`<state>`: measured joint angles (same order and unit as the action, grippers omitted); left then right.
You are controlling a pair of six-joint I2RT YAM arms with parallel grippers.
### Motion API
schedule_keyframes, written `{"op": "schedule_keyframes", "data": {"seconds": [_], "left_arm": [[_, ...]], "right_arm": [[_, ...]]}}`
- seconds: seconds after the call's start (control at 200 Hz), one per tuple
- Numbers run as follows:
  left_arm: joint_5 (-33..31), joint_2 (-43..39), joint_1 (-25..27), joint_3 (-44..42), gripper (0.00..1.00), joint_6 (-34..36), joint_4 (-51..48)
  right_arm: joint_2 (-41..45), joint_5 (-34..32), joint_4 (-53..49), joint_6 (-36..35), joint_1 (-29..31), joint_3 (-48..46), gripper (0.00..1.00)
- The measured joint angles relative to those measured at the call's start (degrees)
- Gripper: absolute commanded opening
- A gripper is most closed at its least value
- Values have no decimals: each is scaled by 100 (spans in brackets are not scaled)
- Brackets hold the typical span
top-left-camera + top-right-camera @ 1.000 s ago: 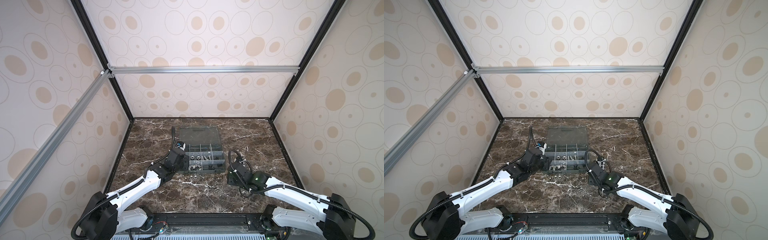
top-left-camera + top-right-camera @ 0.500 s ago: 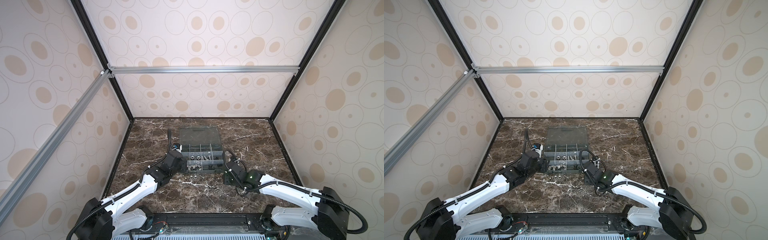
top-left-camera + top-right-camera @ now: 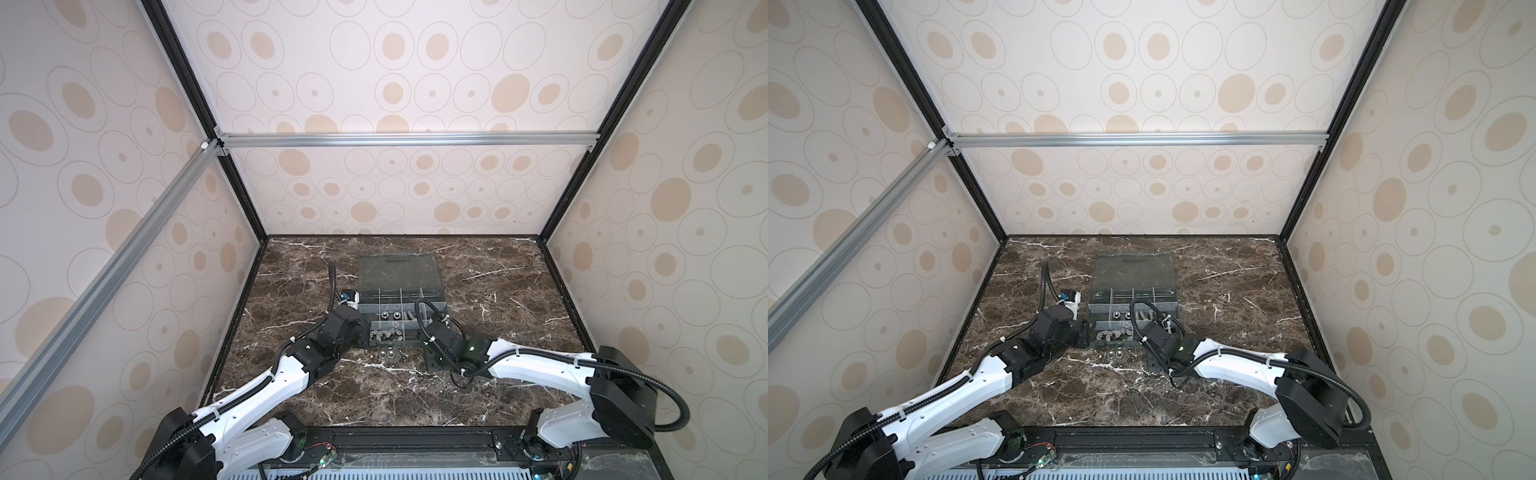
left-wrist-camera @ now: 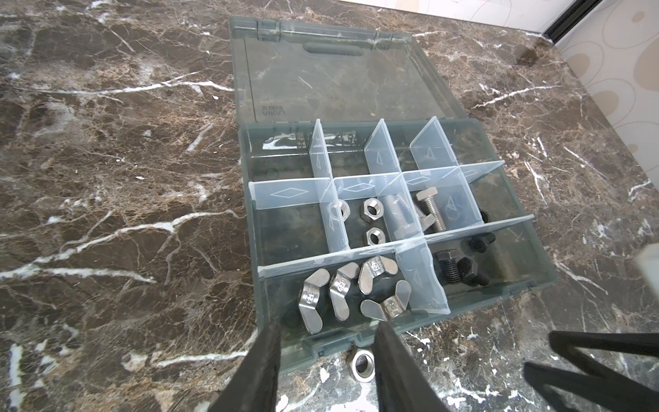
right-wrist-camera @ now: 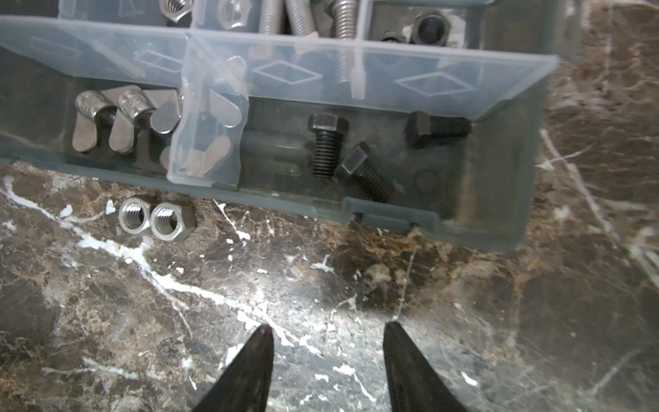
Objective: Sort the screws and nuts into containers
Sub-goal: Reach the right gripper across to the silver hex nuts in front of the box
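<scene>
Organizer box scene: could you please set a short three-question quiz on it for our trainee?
1. True or false: the box has its lid shut.
2. What lies loose on the table in front of the box? A: a screwdriver; B: two hex nuts; C: a spanner.
3. Fill in: the left gripper and the right gripper are both ____ and hold nothing.
Key: 1 false; 2 B; 3 open.
</scene>
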<state>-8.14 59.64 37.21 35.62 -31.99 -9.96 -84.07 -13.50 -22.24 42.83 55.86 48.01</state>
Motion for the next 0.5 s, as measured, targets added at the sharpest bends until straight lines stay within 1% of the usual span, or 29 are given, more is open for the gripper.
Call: {"op": "schedule_keyframes", "data": {"seconds": [0.245, 0.5], "left_arm": [[-50, -138, -20, -70, 43, -20, -103], [-116, -354, -42, -164, 43, -52, -162]], "right_arm": [[-942, 144, 136, -450, 339, 774, 54], [-1574, 352, 238, -756, 470, 1250, 54]]}}
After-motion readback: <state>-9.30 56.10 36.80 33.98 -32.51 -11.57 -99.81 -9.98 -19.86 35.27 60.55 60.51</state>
